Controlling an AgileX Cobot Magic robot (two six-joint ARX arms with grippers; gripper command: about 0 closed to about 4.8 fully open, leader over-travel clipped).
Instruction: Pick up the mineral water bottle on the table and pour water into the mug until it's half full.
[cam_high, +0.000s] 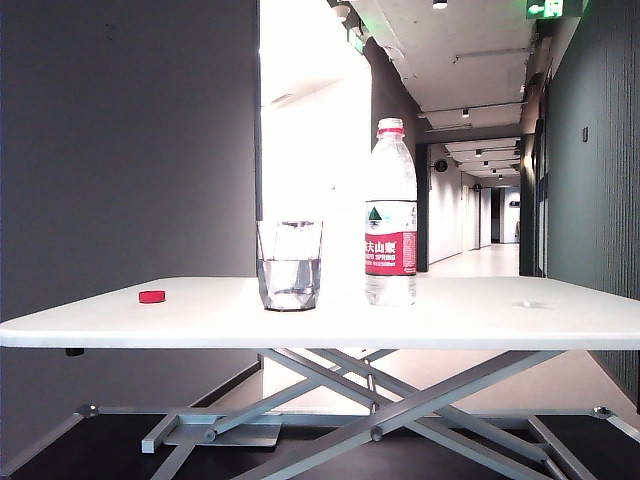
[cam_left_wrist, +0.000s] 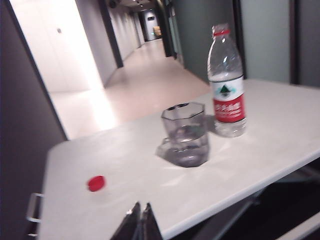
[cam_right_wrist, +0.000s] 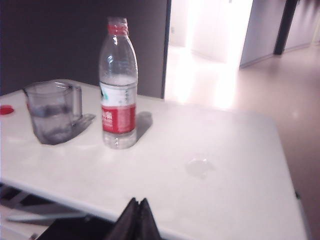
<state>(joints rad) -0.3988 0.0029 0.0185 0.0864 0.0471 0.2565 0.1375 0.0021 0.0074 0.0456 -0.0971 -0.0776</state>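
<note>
Mineral water bottle stood upright, uncapped, mid table, just right of mug w/ water about halfway. Red cap far left. Left gripper & right gripper both pressed together, off the table's near edge, holding nothing.

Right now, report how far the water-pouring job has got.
Done: the mug holds water to about half its height, and the mineral water bottle stands upright, uncapped, beside it on the table; the red cap lies apart. In hand: nothing; the left gripper and right gripper are shut, empty, back from the table edge. Left: apparently nothing.
</note>
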